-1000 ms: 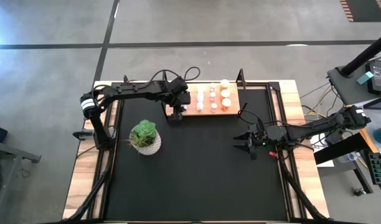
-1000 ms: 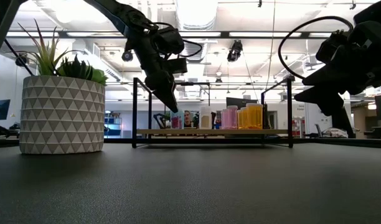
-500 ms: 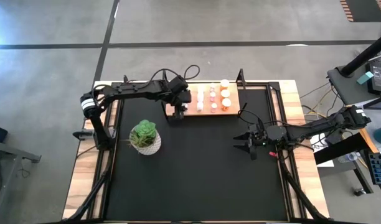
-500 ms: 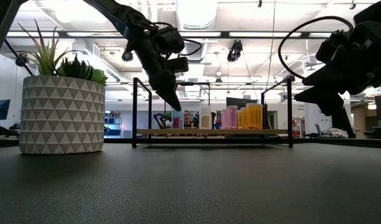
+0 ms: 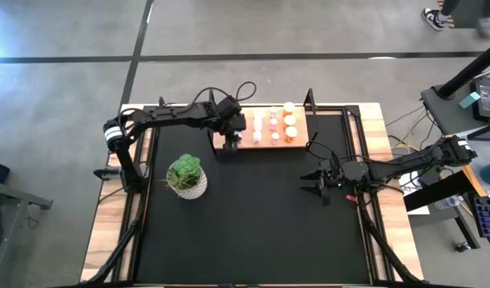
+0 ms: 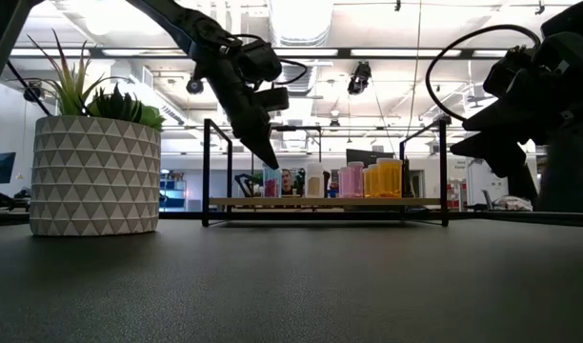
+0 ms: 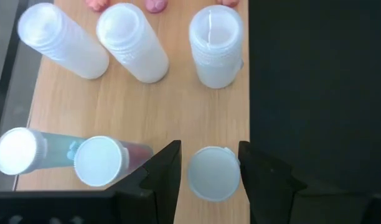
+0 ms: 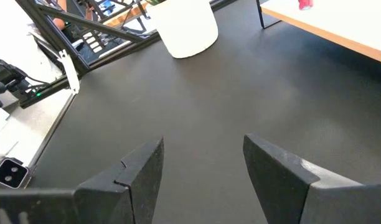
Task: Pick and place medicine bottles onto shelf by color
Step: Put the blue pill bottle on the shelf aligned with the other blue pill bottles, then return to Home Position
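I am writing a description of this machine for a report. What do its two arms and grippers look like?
Both arms are dark, slim and jointed, with loose black cables looping along them. The left arm carries a white band near its base. The left gripper and right gripper each end in two flat, black, blade-like fingers.

You see two arms, one potted plant [image 5: 186, 176] left of centre and one shelf [image 5: 299, 130] at upper centre. In the left wrist view, you count six white-capped bottles [image 7: 131, 41].

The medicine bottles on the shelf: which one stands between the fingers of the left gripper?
The white-capped bottle at the shelf edge beside the black tabletop: it alone sits between the left gripper fingers.
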Controlling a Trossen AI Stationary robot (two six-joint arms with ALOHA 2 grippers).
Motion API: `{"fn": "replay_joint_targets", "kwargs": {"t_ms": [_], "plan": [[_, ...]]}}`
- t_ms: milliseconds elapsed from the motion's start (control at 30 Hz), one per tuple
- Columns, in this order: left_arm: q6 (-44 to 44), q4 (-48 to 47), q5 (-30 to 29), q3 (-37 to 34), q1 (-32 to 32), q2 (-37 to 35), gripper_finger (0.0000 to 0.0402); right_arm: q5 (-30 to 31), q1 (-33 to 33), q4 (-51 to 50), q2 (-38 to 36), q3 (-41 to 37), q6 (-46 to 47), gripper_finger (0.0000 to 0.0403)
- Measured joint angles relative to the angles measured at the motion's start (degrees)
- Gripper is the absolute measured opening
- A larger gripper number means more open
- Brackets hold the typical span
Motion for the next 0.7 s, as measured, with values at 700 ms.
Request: {"fn": "replay_joint_targets", "kwargs": {"t_ms": [700], "plan": [[-2.78, 0.37, 0.26, 2.21, 0.42, -1.73, 0.0195, 0.01, 0.02, 0.0, 0.0, 0.0, 0.0, 0.0212]]}}
